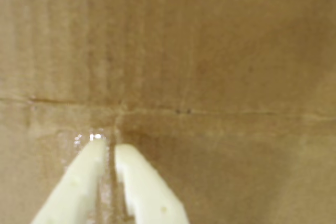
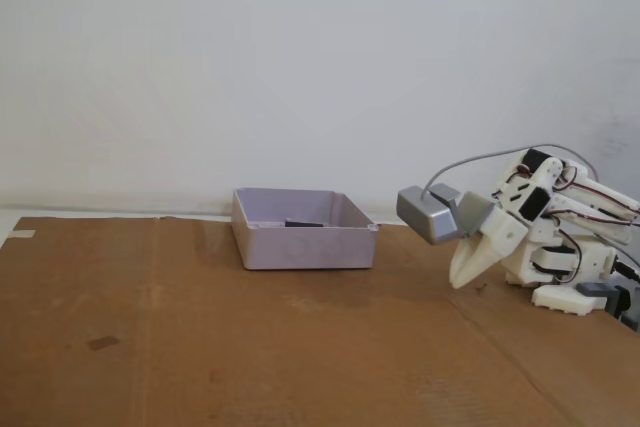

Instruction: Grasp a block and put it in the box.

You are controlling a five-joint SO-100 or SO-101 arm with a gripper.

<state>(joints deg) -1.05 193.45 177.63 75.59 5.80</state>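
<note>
The pale lavender-grey box [image 2: 305, 245] stands on the brown cardboard at mid-table in the fixed view. Inside it, against the far wall, lies the small black block [image 2: 303, 223], only partly visible over the rim. My white gripper [image 2: 459, 282] is folded back near the arm's base at the right, well clear of the box, tips pointing down at the cardboard. In the wrist view the gripper [image 1: 109, 146] enters from the bottom edge, its two fingers nearly touching with nothing between them. Neither the box nor the block shows in that view.
A silver-grey module [image 2: 430, 213] with a grey cable rides on the arm above the gripper. The arm's white base [image 2: 570, 277] sits at the right edge. Brown cardboard [image 2: 200, 347] covers the table, with a crease [image 1: 210, 112] across it. A white wall stands behind.
</note>
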